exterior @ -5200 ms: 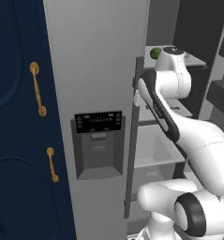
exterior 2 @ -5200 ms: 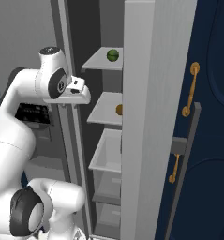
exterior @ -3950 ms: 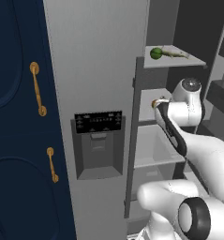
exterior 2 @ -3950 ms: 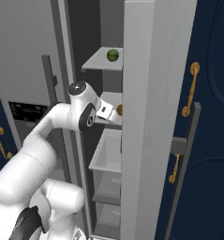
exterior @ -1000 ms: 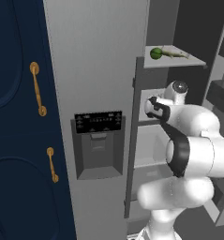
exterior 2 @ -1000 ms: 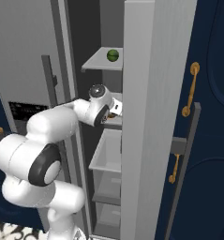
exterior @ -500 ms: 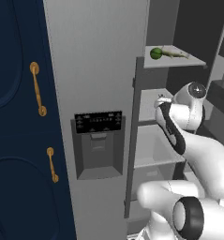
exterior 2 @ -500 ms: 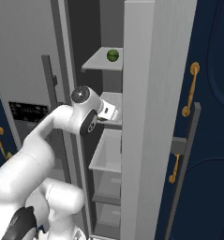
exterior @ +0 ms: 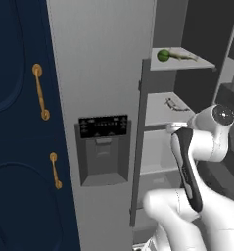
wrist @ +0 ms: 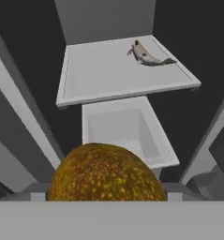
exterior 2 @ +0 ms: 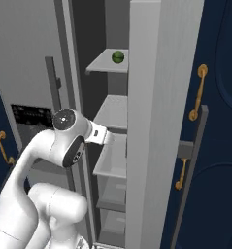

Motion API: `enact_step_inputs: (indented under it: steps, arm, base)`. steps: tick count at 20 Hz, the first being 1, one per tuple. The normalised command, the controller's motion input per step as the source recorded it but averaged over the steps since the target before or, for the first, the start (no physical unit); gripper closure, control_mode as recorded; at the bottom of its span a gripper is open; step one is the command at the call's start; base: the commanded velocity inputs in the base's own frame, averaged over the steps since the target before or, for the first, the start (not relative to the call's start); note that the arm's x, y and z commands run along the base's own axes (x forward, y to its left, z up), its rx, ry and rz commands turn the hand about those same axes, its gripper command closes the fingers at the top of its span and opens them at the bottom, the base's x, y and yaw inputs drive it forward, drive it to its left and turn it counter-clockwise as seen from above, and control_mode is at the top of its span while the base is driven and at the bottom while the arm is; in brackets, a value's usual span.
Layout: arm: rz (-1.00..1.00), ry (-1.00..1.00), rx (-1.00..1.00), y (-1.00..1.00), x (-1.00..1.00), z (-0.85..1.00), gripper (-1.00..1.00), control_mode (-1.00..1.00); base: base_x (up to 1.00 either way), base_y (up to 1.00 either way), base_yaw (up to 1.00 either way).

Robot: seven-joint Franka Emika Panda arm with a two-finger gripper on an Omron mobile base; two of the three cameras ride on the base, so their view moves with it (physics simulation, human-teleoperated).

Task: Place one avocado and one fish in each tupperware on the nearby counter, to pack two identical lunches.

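Hand view — fish (wrist: 147, 56) on fridge shelf (wrist: 104, 75)

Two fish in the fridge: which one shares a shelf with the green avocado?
The fish on the top shelf, lying beside the green avocado. The other fish lies alone on the shelf below.
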Motion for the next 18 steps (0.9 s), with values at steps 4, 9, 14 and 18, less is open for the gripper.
enact_step_inputs:
  steps: [4, 9, 14, 18]
  arm:
    - [0.00, 0.00, 0.00, 0.00, 0.00, 0.00, 1.00, 1.00]
    - [0.00, 0.00, 0.00, 0.00, 0.00, 0.00, 1.00, 1.00]
    - [0.00, 0.00, 0.00, 0.00, 0.00, 0.00, 1.00, 1.00]
    - [0.00, 0.00, 0.00, 0.00, 0.00, 0.00, 1.00, 1.00]
  base:
    - [-1.00, 0.44, 0.16]
    - [-0.80, 0.74, 0.32]
    - [0.04, 0.83, 0.64]
    - [0.31, 0.42, 0.76]
